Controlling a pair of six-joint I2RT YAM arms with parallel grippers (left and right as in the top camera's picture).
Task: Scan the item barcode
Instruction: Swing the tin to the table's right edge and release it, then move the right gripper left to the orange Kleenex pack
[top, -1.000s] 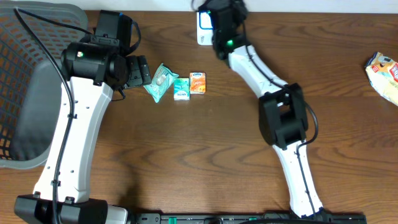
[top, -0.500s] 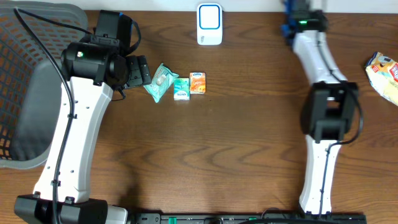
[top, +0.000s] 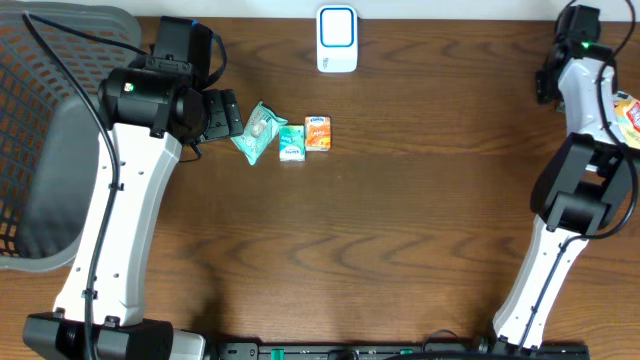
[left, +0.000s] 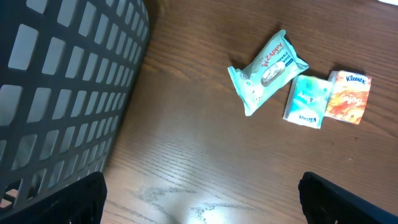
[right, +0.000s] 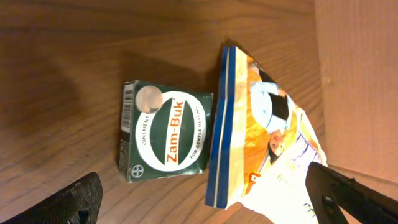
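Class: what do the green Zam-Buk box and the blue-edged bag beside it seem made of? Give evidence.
Zam-Buk box: probably printed cardboard, slightly glossy; flat faces, crisp folded edges. Blue-edged bag: likely shiny plastic film; straight sealed seam, crinkled printed surface.

Zam-Buk box (right: 165, 137) beside snack bag (right: 264, 118)

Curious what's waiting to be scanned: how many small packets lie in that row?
3: Zappy wipes nearest the basket, teal pack midway, orange Kleenex pack last. None seem hidden.
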